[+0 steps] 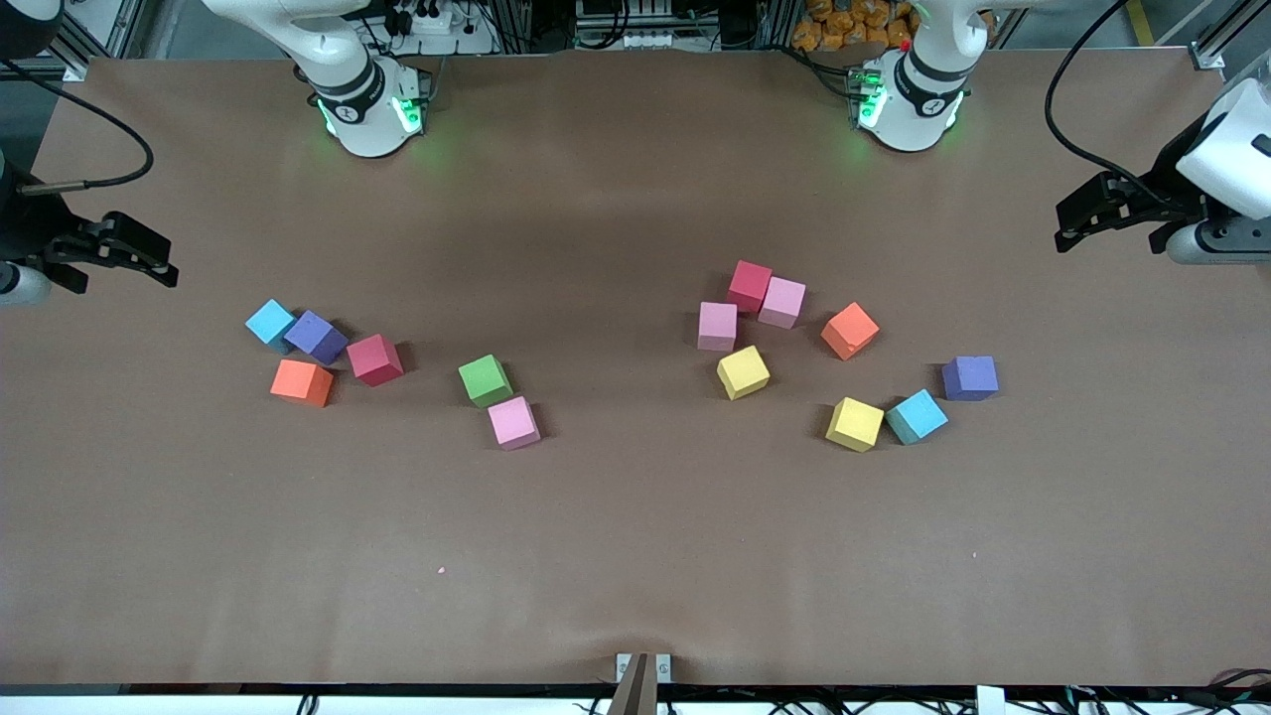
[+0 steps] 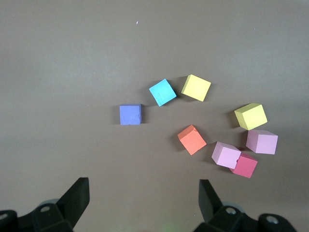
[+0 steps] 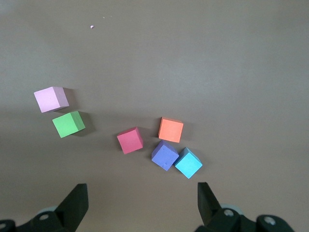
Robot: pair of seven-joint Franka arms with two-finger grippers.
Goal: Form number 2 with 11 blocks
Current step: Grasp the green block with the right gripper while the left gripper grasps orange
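While both arms wait at the table's ends, left gripper [image 2: 140,200] and right gripper [image 3: 140,200] wide open, empty, fourteen loose blocks on the table [image 1: 635,556]: six toward the right arm's end [image 1: 374,358], eight toward the left arm's [image 1: 850,330], three pink, two each blue, purple, orange, red, yellow, one green [image 1: 486,380].

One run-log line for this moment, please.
stage: not started | blocks: scattered in two clusters | left gripper: open, waiting at table end | right gripper: open, waiting at table end

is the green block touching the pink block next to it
Apart. The right wrist view shows a strip of bare table between the green block and the pink block; the front view shows them corner to corner, nearly meeting.
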